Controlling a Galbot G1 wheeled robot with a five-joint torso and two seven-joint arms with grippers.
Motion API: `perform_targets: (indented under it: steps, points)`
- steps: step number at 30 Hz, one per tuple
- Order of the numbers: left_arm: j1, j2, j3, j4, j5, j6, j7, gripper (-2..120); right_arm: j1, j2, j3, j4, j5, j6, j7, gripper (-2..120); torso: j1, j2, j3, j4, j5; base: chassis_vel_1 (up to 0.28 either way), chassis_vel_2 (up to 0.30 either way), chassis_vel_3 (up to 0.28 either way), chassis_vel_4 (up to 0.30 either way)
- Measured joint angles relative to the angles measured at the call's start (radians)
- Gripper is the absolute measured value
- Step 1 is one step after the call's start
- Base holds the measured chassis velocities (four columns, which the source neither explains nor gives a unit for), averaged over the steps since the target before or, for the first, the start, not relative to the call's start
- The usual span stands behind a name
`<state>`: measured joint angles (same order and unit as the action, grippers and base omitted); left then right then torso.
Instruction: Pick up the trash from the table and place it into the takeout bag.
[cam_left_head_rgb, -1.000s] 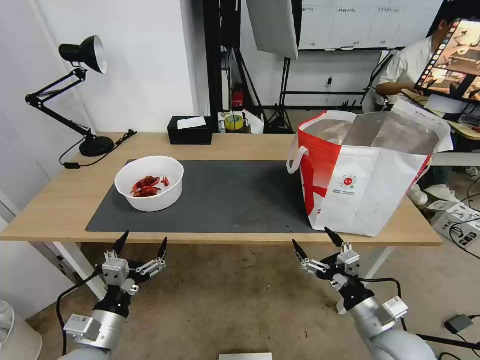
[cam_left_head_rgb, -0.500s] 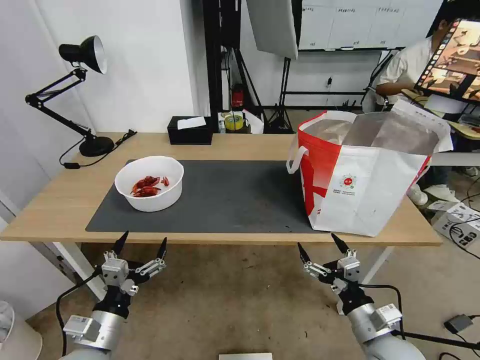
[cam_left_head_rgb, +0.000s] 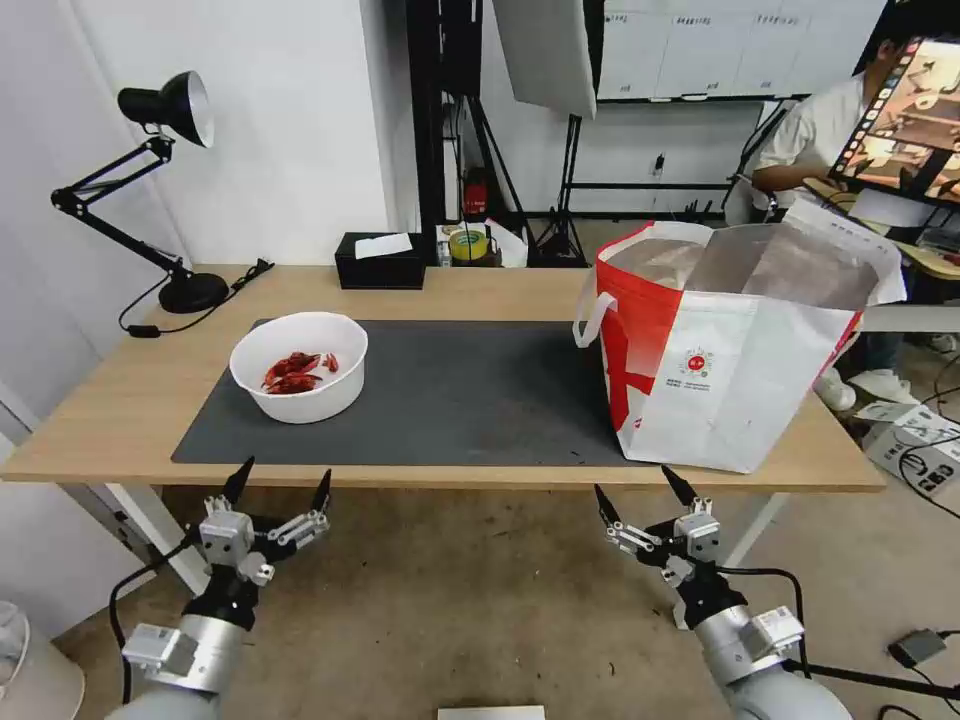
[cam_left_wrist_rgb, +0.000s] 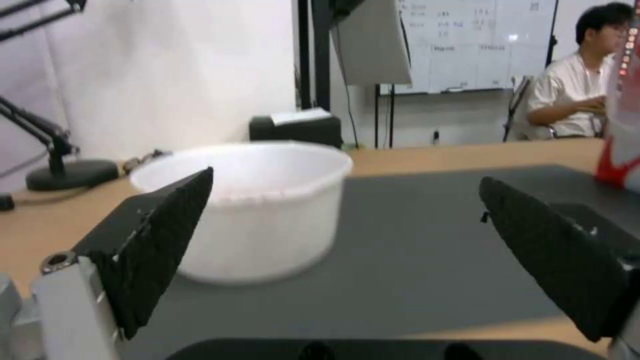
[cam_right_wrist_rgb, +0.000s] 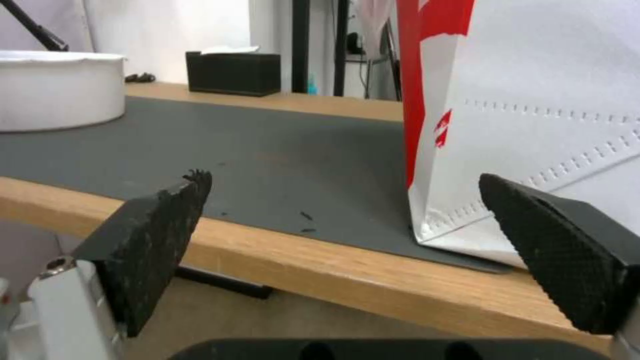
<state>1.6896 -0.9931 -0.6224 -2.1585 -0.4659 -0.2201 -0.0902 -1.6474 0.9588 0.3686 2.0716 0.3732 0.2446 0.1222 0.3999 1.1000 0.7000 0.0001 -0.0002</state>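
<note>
Light-wood table (cam_left_head_rgb: 120, 410) carries a dark grey mat (cam_left_head_rgb: 450, 400); on its left part I see the white bowl (cam_left_head_rgb: 298, 366) of red crayfish shells, on its right end the takeout bag (cam_left_head_rgb: 735, 345) standing upright, mouth open. My left gripper (cam_left_head_rgb: 278, 480) hangs below the near edge before the bowl, fingers spread wide. My right gripper (cam_left_head_rgb: 637, 492) hangs low before the bag, equally wide, empty.

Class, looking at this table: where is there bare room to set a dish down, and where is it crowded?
The widest bare patch is the dark mat between the white bowl and the takeout bag. A bare wood strip runs behind the mat, beside the tissue box. The lamp crowds the far left corner; the bag fills the right end.
</note>
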Motion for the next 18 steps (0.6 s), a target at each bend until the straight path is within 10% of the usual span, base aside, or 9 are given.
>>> perform_targets:
  steps: [10,18]
  points:
    - [-0.187,0.253,-0.043,0.035,-0.243,0.123,-0.102,100,0.001,-0.001,0.0,0.001,0.001,-0.001,-0.001,100,0.0,0.0,0.0,0.0001,0.0,0.0,0.0,0.0,0.0]
    - [-0.439,0.382,0.096,0.172,-0.401,0.183,-0.123,100,0.001,-0.001,0.0,0.001,0.001,-0.001,-0.001,100,0.0,0.0,0.0,-0.0002,0.0,0.0,0.0,0.0,0.0]
